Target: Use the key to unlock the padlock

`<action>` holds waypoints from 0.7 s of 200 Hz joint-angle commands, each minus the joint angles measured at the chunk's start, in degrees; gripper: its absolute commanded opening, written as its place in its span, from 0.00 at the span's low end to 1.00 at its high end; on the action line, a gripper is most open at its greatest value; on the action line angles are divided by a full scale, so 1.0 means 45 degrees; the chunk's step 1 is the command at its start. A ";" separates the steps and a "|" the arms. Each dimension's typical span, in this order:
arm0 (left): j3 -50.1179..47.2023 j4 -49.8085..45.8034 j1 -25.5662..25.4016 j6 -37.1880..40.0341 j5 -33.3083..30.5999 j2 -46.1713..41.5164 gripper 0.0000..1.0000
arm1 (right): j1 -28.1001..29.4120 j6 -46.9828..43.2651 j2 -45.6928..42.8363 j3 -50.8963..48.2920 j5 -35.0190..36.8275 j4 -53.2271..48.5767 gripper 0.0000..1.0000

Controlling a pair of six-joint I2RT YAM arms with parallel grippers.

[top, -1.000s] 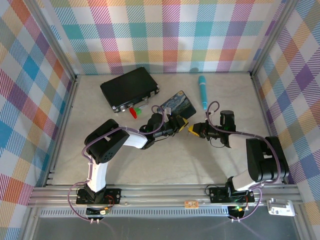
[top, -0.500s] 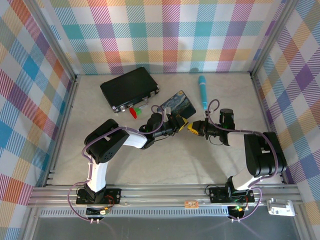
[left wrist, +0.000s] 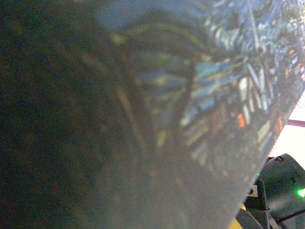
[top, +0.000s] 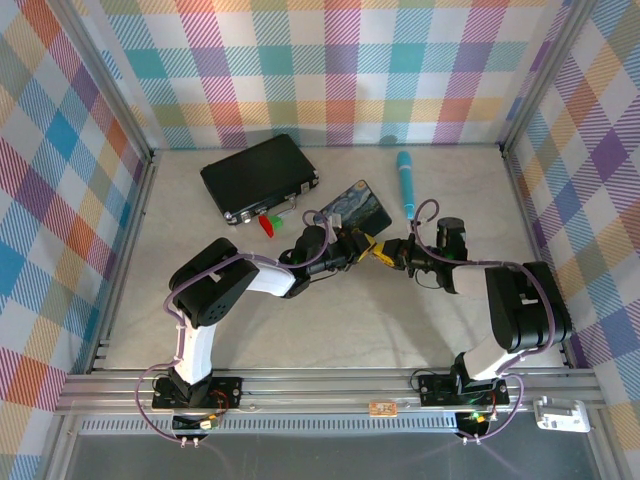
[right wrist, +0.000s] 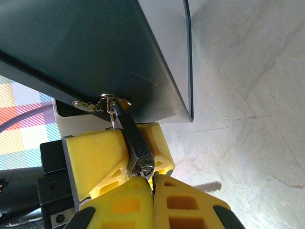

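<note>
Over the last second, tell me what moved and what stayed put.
The right gripper, shut on the key, slid left toward the left gripper, closing the gap until its fingertips reach the padlock. The left gripper, blue tin, black case and teal pen stayed put.

one padlock (right wrist: 136, 143), one tin (top: 352, 205), one case (top: 258, 175), one pen (top: 406, 183), one red bit (top: 266, 224), one green bit (top: 277, 214)

Padlock (right wrist: 136, 143) on tin's (right wrist: 86, 43) hasp (right wrist: 107, 101), between yellow fingers (right wrist: 93, 157) of left gripper (right wrist: 128, 151).
</note>
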 commanded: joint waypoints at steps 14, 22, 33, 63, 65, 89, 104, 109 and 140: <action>0.0163 0.0688 -0.0911 -0.0242 0.1380 -0.0523 0.00 | 0.0036 0.0237 0.0233 0.0017 0.2629 0.1117 0.00; 0.0163 0.0619 -0.0869 -0.0283 0.1082 -0.0455 0.00 | 0.0036 0.0100 0.0077 -0.0031 0.2647 0.0919 0.00; 0.0090 0.0602 -0.0797 -0.0377 0.0553 -0.0336 0.00 | 0.0020 -0.0188 -0.0225 -0.0112 0.2771 0.0513 0.04; 0.0041 0.0958 -0.0610 -0.0638 -0.0561 0.0029 0.00 | 0.0004 -0.1482 -0.1764 -0.0391 0.3524 -0.1833 0.25; 0.0060 0.0949 -0.0603 -0.0633 -0.0615 0.0039 0.00 | -0.0001 -0.1565 -0.1907 -0.0416 0.3588 -0.2033 0.25; 0.0172 0.0901 -0.0554 -0.0670 -0.1014 0.0194 0.00 | -0.0081 -0.2617 -0.3440 -0.0599 0.4161 -0.3863 0.33; 0.0304 0.0882 -0.0563 -0.0683 -0.1041 0.0275 0.00 | -0.0118 -0.3048 -0.4272 -0.0752 0.4393 -0.4501 0.35; 0.0355 0.0871 -0.0559 -0.0673 -0.1018 0.0273 0.00 | -0.0106 -0.3138 -0.4469 -0.0811 0.4449 -0.4596 0.36; 0.0489 0.0862 -0.0542 -0.0663 -0.0998 0.0337 0.00 | -0.0101 -0.3663 -0.4661 -0.0824 0.3927 -0.4610 0.37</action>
